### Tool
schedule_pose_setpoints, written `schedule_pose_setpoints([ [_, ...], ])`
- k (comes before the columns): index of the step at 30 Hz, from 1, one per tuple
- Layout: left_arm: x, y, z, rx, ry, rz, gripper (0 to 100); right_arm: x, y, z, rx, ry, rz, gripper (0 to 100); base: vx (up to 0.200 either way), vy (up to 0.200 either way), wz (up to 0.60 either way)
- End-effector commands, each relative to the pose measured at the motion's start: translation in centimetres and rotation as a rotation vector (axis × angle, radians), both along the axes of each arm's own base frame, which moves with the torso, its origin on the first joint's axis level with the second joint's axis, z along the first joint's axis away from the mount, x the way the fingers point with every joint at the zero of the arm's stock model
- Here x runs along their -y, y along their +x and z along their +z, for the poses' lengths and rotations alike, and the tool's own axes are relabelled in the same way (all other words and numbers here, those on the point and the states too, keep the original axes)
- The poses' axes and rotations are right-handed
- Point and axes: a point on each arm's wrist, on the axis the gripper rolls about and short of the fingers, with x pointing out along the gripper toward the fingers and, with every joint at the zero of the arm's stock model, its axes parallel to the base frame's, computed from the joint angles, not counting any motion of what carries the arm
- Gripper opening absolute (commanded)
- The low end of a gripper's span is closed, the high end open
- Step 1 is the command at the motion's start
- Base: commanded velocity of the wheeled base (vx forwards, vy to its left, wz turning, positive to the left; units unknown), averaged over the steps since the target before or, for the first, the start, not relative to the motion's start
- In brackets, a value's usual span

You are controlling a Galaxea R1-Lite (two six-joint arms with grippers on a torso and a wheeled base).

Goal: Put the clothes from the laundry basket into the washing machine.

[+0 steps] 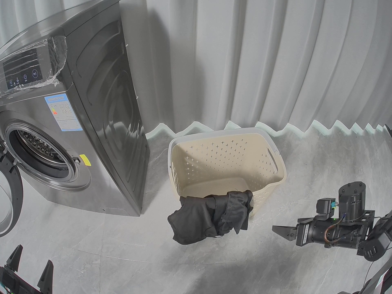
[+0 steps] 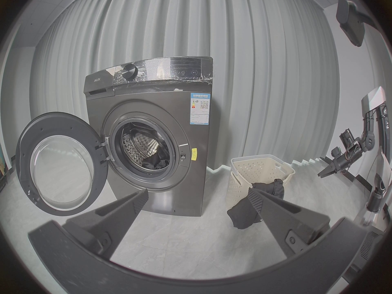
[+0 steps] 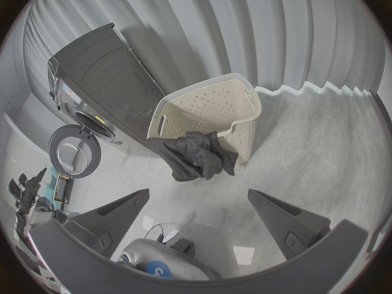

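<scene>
Hanging behind the scene, a white pleated curtain (image 1: 253, 45) meets the pale marbled floor (image 1: 122, 241). A grey front-loading washing machine (image 1: 106, 115) stands left of a cream perforated plastic laundry basket (image 1: 228, 152), with a strip of floor between them. Its round door (image 2: 57, 164) is swung open, cut off in the head view. Dark fabric (image 2: 157, 162) in the drum is hard to make out. A crumpled dark grey garment (image 1: 208, 219) drapes over the basket's near rim, spilling outside. The left gripper (image 1: 32, 260) sits low near the door, the right gripper (image 1: 281, 230) beside the basket. Both pairs of fingers are spread, holding nothing.
</scene>
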Motion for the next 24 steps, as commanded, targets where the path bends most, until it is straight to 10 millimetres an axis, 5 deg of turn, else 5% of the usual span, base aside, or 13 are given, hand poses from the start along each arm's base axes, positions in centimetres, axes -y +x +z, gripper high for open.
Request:
schedule_pose_setpoints([
  [1,0.0,0.0,-0.4,0.002,0.000,0.001,100,-1.7,2.1,-4.1,-0.052,-0.039,-0.003,100,0.000,0.000,0.00],
  [12,0.0,0.0,-0.4,0.002,0.001,0.001,100,-4.7,4.9,-8.5,-0.023,-0.044,-0.008,100,0.000,0.000,0.00],
  [24,0.0,0.0,-0.4,0.002,0.001,0.001,100,-6.2,7.0,-8.8,0.023,-0.015,0.001,100,0.000,0.000,0.00],
])
